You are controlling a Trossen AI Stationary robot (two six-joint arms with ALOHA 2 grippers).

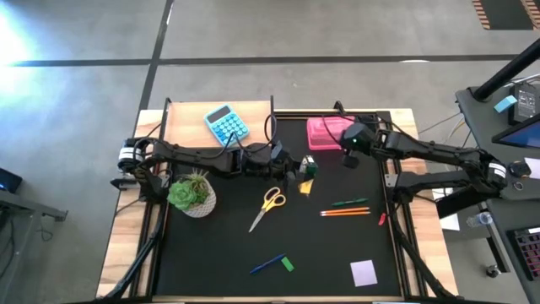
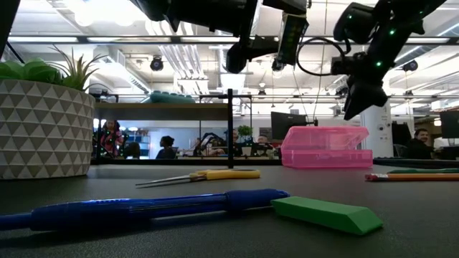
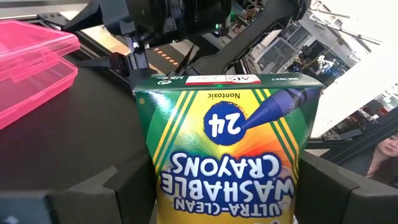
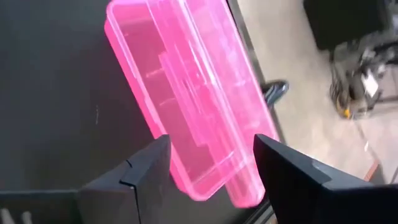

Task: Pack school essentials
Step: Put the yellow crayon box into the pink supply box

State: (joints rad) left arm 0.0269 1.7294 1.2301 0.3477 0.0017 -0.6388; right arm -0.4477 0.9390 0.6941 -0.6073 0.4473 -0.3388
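Note:
My left gripper [image 1: 300, 165] hangs over the middle of the black mat, shut on a green-and-yellow crayon box [image 3: 227, 130]; in the low view the box [image 2: 290, 36] is high above the table. My right gripper [image 4: 211, 155] is open and hovers above the near right corner of the open pink plastic case [image 1: 325, 131], its fingers apart from it [image 2: 355, 104]. On the mat lie the yellow-handled scissors [image 1: 268, 205], the orange and green pencils [image 1: 346, 207], the blue pen [image 1: 267, 264], the green eraser [image 1: 288, 263] and the lilac note pad [image 1: 364, 272]. My left gripper pinches the crayon box between its two fingers [image 3: 134, 186], one on each narrow side [image 3: 155, 180]. The fingers come level from the table's left. The box is lifted clear of the mat and sticks out past the fingertips, printed face toward the wrist camera.
A potted plant in a white pot [image 1: 192, 192] stands at the mat's left edge under the left arm. A blue calculator [image 1: 226, 124] lies on the wooden far left corner. A small red item [image 1: 381, 219] sits by the mat's right edge. Bare mat shows between scissors and pen.

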